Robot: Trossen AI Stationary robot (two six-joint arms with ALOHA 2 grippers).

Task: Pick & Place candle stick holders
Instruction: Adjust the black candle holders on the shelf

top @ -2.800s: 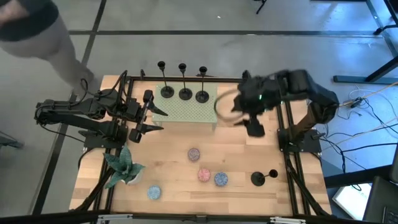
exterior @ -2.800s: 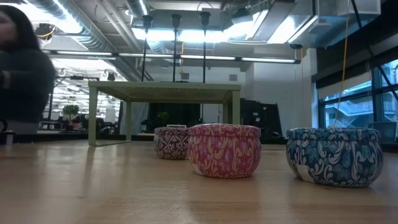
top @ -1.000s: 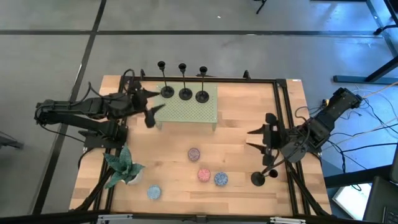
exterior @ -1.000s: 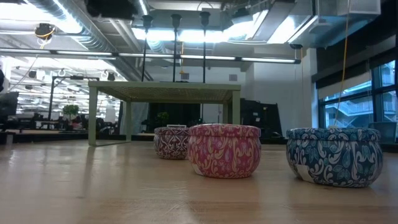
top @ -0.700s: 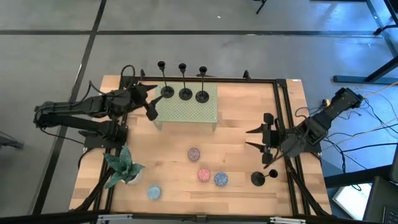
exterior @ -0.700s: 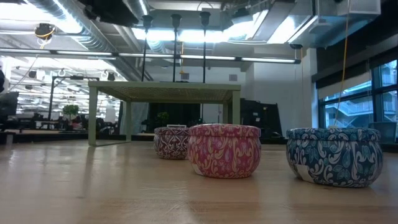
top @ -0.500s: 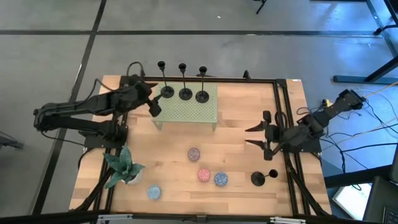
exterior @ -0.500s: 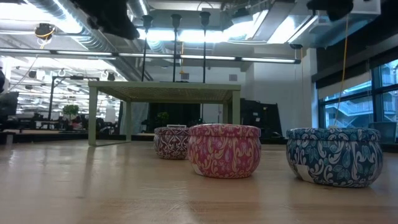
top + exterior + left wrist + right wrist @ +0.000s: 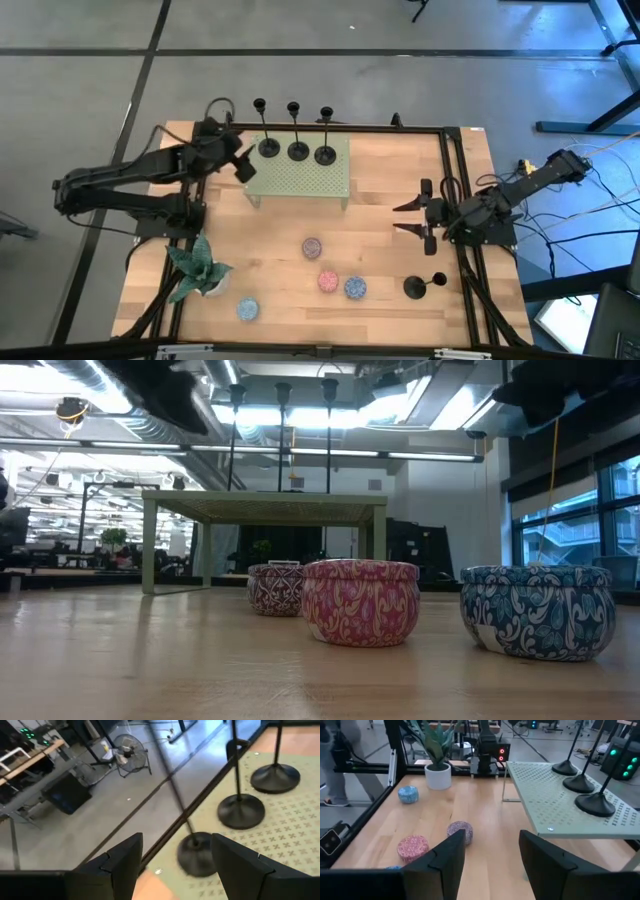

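Observation:
Three black candle stick holders (image 9: 298,150) stand by their round bases in a row on the far part of a green perforated stand (image 9: 300,178). A further holder (image 9: 420,286) is on the bare wood at the near right. My left gripper (image 9: 243,166) hovers open at the stand's left far corner. In its wrist view (image 9: 175,865) the leftmost holder's base (image 9: 197,852) lies just ahead of the fingers, untouched. My right gripper (image 9: 414,218) hangs open over the table's right side, pointing toward the stand (image 9: 555,800), with nothing between its fingers (image 9: 492,860).
Small round candles lie on the near middle of the table: grey (image 9: 312,246), pink (image 9: 328,281), blue (image 9: 355,288) and another blue (image 9: 247,309). A potted plant (image 9: 200,270) stands near the left. Black frame rails (image 9: 458,200) border the table.
My left gripper has swung toward the table's far edge and the leftmost holder, and has sunk a little. My right gripper has come down and shifted toward the near edge. Both stay open. The holders and candles have not moved.

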